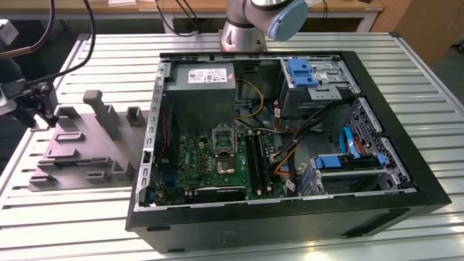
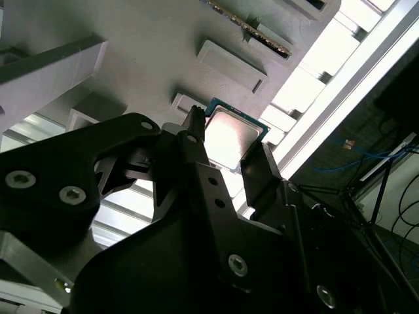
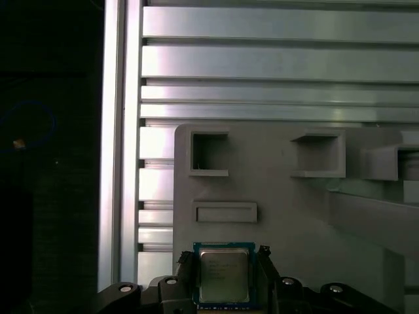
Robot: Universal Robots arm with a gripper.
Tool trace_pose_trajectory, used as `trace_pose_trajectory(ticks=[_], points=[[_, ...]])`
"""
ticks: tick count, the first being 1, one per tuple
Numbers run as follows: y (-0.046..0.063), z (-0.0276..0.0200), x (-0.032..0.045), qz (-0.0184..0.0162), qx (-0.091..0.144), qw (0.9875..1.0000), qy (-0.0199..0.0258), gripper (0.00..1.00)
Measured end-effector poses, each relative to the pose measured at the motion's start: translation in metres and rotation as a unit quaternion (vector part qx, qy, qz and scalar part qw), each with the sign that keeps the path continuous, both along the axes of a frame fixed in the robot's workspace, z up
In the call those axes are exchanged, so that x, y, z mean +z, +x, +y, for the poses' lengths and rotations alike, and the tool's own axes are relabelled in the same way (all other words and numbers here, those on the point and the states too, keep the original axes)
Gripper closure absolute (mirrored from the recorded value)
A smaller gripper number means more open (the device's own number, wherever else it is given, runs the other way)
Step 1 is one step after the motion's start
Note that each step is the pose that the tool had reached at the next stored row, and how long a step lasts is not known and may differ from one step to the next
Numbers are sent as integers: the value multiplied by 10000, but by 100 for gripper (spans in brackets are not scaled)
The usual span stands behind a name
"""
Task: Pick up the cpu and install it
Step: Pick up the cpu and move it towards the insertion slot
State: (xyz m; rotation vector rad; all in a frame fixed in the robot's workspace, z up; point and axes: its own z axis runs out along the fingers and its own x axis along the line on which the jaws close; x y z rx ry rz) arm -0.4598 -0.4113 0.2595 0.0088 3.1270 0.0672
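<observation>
- Clamped on the cpu (image 3: pixel 224 275), gripper (image 3: pixel 226 260) with one black finger against each side edge.
- Chip flat, silvery top showing, over the grey fixture plate (image 3: pixel 288 216), near the plate side along the bench (image 3: pixel 262 65) edge.
- Open computer case (image 1: pixel 290 136) well apart.

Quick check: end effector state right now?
The end effector: shut on the cpu, fingers against two opposite edges, over the grey fixture.
</observation>
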Motion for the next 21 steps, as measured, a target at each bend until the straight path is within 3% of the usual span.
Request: trace_pose_trajectory(ticks=[21], points=[[0, 0, 78, -1, 0, 10000, 0, 53]])
